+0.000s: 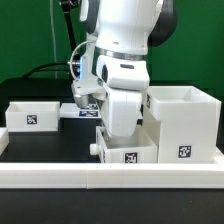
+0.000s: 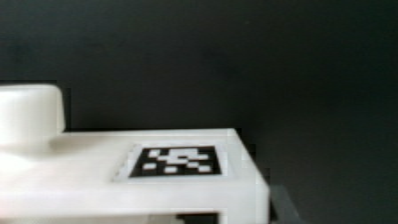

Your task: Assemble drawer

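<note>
The tall white housing box [image 1: 185, 122] stands at the exterior view's right, open at the top, with a tag on its front. One shallow tray [image 1: 34, 113] lies at the exterior view's left. The second tray [image 1: 130, 152] sits front centre with a knob on its left side. My gripper [image 1: 118, 136] reaches down into or onto this tray, and the hand's bulk hides the fingers. In the wrist view the tray's tagged white wall [image 2: 178, 163] fills the near field, with a rounded white knob [image 2: 27, 115] beside it. The fingers cannot be made out there.
A long low white rail [image 1: 110, 178] runs along the front of the black table. The marker board [image 1: 84, 106] lies behind the arm, between the left tray and the arm. Cables hang at the back left.
</note>
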Action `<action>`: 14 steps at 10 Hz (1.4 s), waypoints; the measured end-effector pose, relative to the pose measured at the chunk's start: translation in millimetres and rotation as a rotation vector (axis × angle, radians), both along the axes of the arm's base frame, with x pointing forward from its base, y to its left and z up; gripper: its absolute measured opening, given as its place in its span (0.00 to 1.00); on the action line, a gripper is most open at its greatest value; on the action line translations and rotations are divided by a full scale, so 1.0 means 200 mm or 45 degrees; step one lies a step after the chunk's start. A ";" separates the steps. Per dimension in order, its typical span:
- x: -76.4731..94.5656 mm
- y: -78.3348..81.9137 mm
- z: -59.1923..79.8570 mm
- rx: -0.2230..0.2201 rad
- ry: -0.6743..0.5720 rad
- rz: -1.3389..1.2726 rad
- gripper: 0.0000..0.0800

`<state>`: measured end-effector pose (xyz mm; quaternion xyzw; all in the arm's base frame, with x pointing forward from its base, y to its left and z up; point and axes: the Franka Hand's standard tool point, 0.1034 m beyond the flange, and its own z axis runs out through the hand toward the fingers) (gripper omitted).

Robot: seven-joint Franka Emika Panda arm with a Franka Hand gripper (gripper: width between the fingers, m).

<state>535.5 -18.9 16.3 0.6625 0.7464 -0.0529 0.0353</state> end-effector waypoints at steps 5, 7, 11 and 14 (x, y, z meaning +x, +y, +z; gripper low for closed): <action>0.00 0.06 0.00 0.011 -0.002 -0.025 0.05; 0.00 0.04 0.00 0.013 -0.004 -0.035 0.05; 0.00 0.01 -0.01 0.031 -0.018 -0.080 0.05; 0.01 0.05 -0.01 0.033 -0.029 -0.179 0.05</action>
